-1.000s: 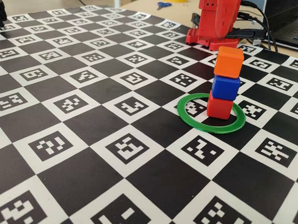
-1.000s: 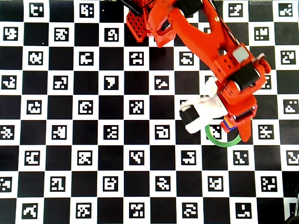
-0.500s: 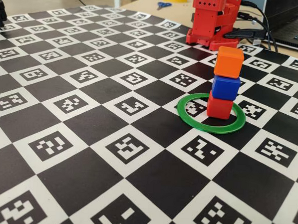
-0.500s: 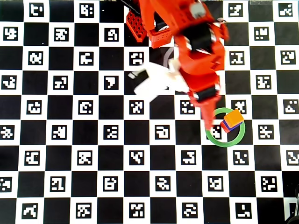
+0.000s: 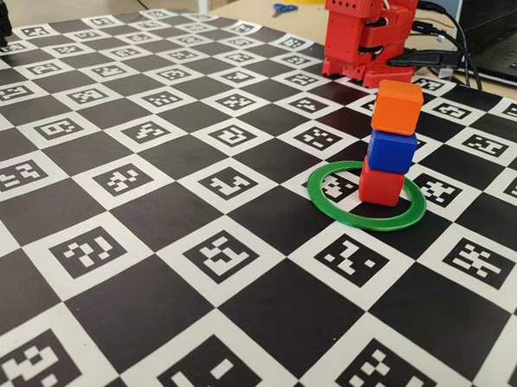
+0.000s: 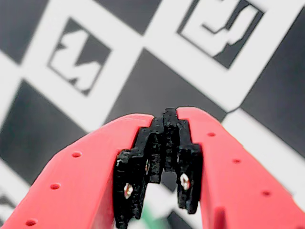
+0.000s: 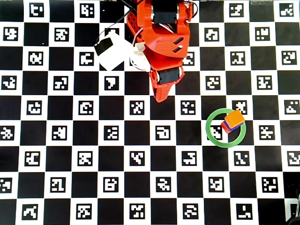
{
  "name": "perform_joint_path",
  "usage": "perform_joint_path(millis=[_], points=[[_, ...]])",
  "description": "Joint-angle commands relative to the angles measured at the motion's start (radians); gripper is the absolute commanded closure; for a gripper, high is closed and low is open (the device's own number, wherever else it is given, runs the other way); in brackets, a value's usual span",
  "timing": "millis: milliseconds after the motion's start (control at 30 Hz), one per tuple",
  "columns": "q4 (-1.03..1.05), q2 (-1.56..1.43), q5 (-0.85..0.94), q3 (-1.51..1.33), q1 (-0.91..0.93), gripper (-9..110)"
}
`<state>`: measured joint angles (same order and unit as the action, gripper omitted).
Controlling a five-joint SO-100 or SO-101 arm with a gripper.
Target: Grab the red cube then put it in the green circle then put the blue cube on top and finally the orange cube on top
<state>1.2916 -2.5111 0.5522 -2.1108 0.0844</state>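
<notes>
Completed stack: orange cube point(image 5: 396, 107) on blue cube point(image 5: 392, 151) on red cube point(image 5: 381, 184) inside green circle point(image 5: 366, 196). Gripper point(image 7: 161, 97) closed, empty, well apart; nothing remains but parking the arm.

Only obstacle on checkered desk point(image 5: 154, 205): three-cube tower, orange cube point(image 5: 397, 106) on blue cube point(image 5: 392, 151) on red cube point(image 5: 381, 183), standing inside green circle point(image 5: 353, 216), toward its right part in overhead view. Ring flat, no barrier. Board around tower bare on all sides. Hand point(image 7: 161, 96) with jaws together, well apart from tower, up-left of it in overhead view. Arm base point(image 5: 368, 34) blocks far edge behind tower in fixed view.
</notes>
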Motion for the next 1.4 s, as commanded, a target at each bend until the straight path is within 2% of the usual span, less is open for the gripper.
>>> perform_joint_path(millis=[0,167,600,867,1167,1367], points=[[-0.069,-0.115,0.167,-0.081,0.046,107],[-0.301,-0.305,0.373,-0.364,0.124,107],[-0.356,-0.572,0.735,-0.790,0.166,107],[-0.279,-0.609,0.759,-0.873,0.110,107],[-0.190,-0.693,0.888,-0.980,0.038,107],[-0.078,-0.847,0.904,-1.051,0.014,107]])
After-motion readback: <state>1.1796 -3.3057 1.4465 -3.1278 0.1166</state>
